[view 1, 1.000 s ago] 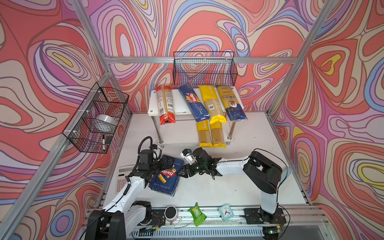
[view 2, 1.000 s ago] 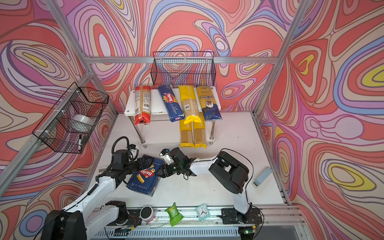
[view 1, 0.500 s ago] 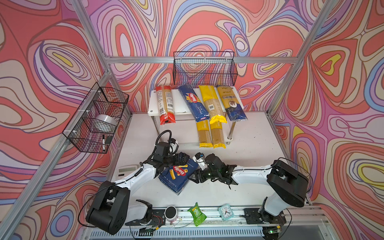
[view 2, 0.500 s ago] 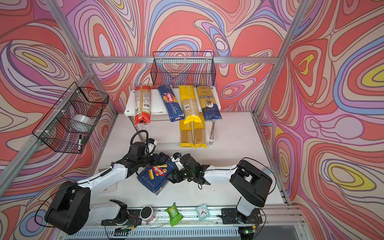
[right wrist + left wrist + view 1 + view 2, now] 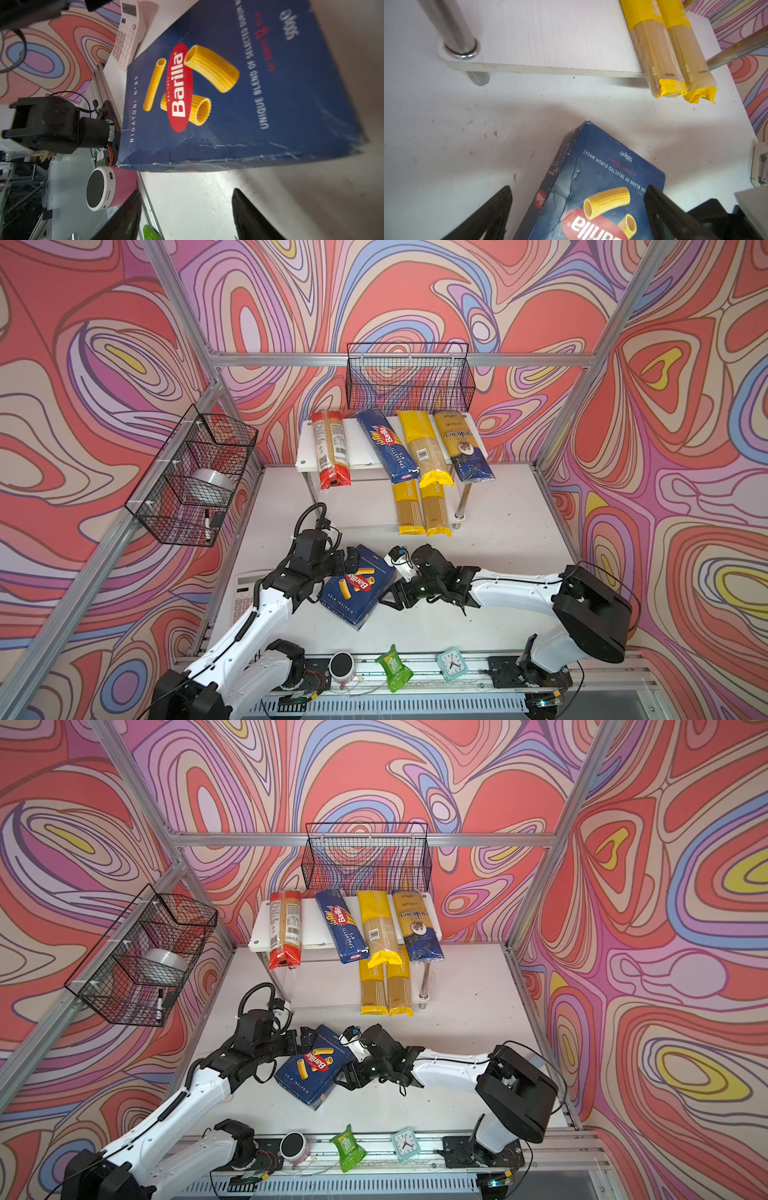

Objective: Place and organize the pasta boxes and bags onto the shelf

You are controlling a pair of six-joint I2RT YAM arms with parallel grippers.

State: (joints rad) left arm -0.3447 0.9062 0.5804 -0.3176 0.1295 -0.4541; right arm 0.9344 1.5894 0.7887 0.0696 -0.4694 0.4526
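The wide blue Barilla rigatoni box [image 5: 359,593] [image 5: 316,1071] lies flat and askew on the table between both arms. My left gripper [image 5: 345,562] [image 5: 578,187] is open and straddles the box's [image 5: 591,166] far corner without clamping it. My right gripper [image 5: 395,597] [image 5: 185,191] is open beside the box's [image 5: 228,83] right edge, bare table between its fingers. On the shelf's [image 5: 361,439] top tier lie a red bag [image 5: 330,450], the spaghetti box [image 5: 386,445], a yellow bag [image 5: 424,448] and a gold and blue bag [image 5: 463,445]. Two yellow bags [image 5: 419,508] lie on the lower tier.
Black wire baskets hang on the back wall [image 5: 409,377] and the left wall [image 5: 195,472]. A calculator [image 5: 245,593] lies by the left arm. Along the front rail stand a pink speaker [image 5: 341,666], a green packet [image 5: 392,668] and a small clock [image 5: 451,663].
The rigatoni box has slid to the right and turned askew. My left gripper has followed it inward, and my right gripper has drawn back to the right.
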